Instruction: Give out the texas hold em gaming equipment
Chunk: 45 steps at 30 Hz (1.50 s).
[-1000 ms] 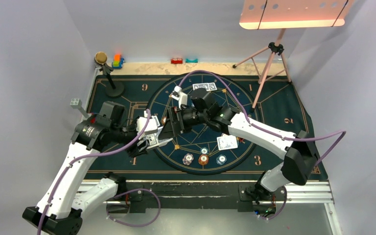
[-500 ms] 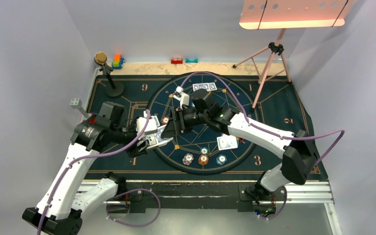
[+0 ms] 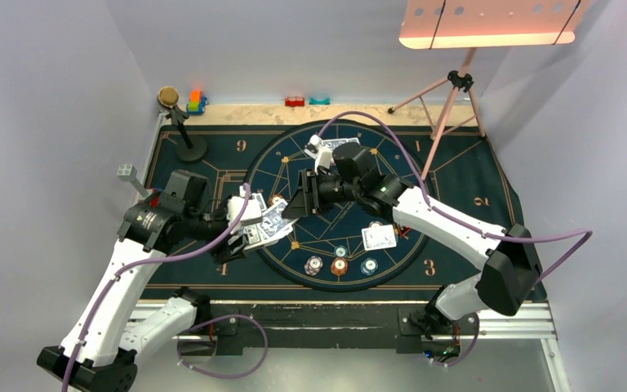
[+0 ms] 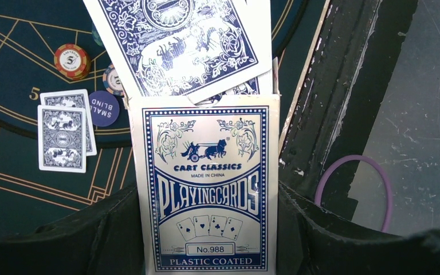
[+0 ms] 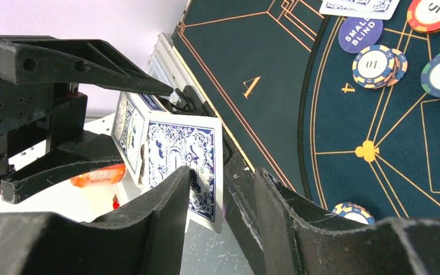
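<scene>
My left gripper (image 3: 249, 234) (image 4: 209, 243) is shut on a blue-and-white playing card box (image 4: 209, 189) (image 3: 255, 236), held over the mat's left side. One blue-backed card (image 4: 183, 46) (image 3: 274, 219) (image 5: 192, 160) sticks out of the box's top at a slant. My right gripper (image 3: 291, 211) (image 5: 223, 177) faces the box, its jaws half apart. The card's corner lies between them against one finger (image 5: 172, 195), with a gap to the other. On the mat lie two face-down cards (image 4: 63, 137), a small-blind disc (image 4: 103, 107) (image 5: 360, 33) and chips (image 4: 71, 60) (image 5: 378, 64).
The round dark-blue mat (image 3: 326, 237) carries three chips (image 3: 339, 265) near its front rim, a card (image 3: 380, 237) to the right and cards (image 3: 341, 144) at the far side. A microphone stand (image 3: 181, 122), toy blocks (image 3: 196, 102) and a tripod (image 3: 453, 106) stand at the back.
My right gripper's jaws have narrowed and the arm has drawn back to the right. A card now sticks out of the box. The left arm has stayed put.
</scene>
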### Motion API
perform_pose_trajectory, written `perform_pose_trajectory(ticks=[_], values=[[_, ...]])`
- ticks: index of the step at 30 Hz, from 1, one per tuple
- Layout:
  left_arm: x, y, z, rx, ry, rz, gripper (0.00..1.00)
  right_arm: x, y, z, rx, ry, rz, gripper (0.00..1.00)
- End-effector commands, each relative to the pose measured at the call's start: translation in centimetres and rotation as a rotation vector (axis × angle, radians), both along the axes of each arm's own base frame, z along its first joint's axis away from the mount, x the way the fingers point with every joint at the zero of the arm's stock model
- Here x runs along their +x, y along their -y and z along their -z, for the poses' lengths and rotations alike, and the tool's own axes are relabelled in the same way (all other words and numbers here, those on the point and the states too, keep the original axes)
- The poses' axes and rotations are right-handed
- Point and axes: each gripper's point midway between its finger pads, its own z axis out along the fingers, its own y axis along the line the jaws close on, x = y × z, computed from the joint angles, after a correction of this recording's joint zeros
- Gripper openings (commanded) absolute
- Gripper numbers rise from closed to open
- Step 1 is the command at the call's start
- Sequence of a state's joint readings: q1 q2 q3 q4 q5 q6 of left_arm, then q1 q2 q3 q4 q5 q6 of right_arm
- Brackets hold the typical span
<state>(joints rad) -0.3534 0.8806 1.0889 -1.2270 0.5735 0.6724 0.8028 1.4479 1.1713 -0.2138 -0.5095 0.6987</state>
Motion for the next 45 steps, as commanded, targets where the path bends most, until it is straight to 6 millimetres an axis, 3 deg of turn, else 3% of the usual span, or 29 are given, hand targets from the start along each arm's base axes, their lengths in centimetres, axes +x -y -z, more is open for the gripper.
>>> perform_pose_trajectory(ticks=[1,10,16,19,24,35,40,45], values=[[0.1,0.8,-1.8,-0.061,0.042,0.024,0.0,0.5,0.9,-0.9,-0.015,0.059,0.03,0.45],[0.0,0.8,-1.6,-0.059,0.038,0.025,0.0,1.2,2.5,-2.8,0.002,0.093,0.08,0.25],[0.1,0.7,-1.5,-0.053,0.04,0.023,0.0,1.2,3.6,-3.9,0.026,0.09,0.109,0.01],[0.2,0.6,-1.3,-0.048,0.036,0.021,0.0,1.0,4.8,-4.9,0.06,0.082,0.132,0.0],[0.2,0.6,-1.3,-0.045,0.035,0.023,0.0,1.1,8.6,-5.8,0.091,0.092,0.235,0.0],[-0.2,0.9,-1.1,-0.065,0.015,0.028,0.0,-0.1,15.8,-1.6,0.015,0.015,0.419,0.0],[-0.7,1.2,-0.9,-0.084,-0.009,0.037,0.0,0.0,20.6,4.6,-0.176,-0.081,0.6,0.0],[-0.8,1.2,-1.0,-0.087,-0.011,0.042,0.0,0.4,23.7,10.8,-0.321,-0.163,0.751,0.0]])
